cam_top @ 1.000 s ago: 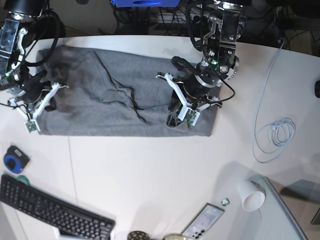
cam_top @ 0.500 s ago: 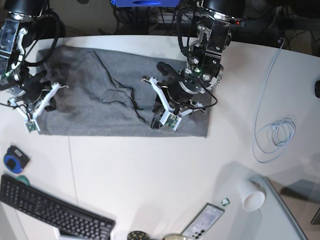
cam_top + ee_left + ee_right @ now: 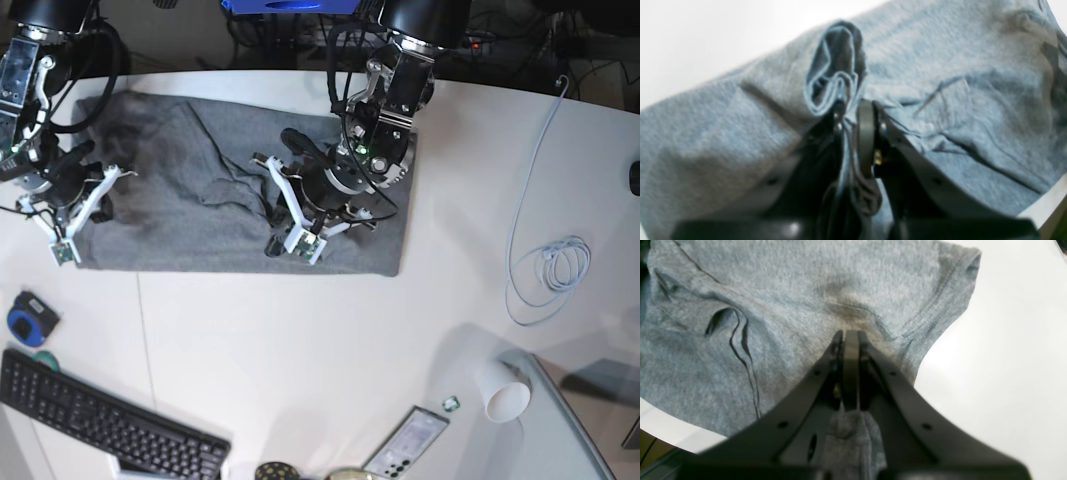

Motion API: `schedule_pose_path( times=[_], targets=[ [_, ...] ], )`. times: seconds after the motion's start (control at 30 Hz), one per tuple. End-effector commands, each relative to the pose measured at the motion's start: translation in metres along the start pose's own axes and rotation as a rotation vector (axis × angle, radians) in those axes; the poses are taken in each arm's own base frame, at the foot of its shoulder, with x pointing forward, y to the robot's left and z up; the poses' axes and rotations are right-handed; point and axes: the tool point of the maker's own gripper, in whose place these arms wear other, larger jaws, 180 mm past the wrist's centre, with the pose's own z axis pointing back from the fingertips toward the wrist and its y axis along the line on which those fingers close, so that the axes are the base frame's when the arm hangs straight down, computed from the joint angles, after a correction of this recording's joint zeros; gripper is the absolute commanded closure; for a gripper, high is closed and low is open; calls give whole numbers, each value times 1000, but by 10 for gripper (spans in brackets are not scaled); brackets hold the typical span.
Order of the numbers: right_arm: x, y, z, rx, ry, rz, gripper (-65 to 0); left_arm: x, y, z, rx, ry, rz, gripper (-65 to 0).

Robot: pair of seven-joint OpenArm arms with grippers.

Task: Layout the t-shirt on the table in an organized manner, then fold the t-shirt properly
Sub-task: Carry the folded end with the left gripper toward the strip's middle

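T-shirt [image 3: 200,190] fabric lies spread across the far left part of the white table [image 3: 330,340], a long grey band with a ridge of creases near its middle. Its right end has been pulled inward: a second ago the cloth reached well further right, and now that edge sits closer to the centre, doubled over itself. The left gripper [image 3: 850,110], jaws pinching a bunched fold of the cloth, has travelled leftward over the shirt and carried the end with it. The right gripper [image 3: 846,340] has not moved; its jaws are pressed together on a tuck of fabric beside the stitched sleeve hem, pinning the opposite end at the table's left side. This reads as a fold across the shirt's length under way, with one end anchored. A coiled cable [image 3: 545,275], a paper cup [image 3: 500,390] and a keyboard [image 3: 100,420] lie well apart from the cloth.
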Motion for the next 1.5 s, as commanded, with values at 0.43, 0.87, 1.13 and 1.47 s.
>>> schedule_pose_path(
  times=[0.43, 0.87, 1.13, 1.47],
  targets=[
    [16, -2, 3, 0, -46, 19, -8, 30, 1, -2, -8, -73, -5, 0],
    [15, -3, 3, -4, -47, 16, -8, 25, -5, -11, -21, -48, 6, 0],
    [16, -2, 3, -1, -48, 17, -9, 27, -8, -12, -26, -51, 8, 0],
    [15, -2, 3, -1, -48, 13, -14, 22, -29, -19, -78, 1, -37, 0]
  ],
)
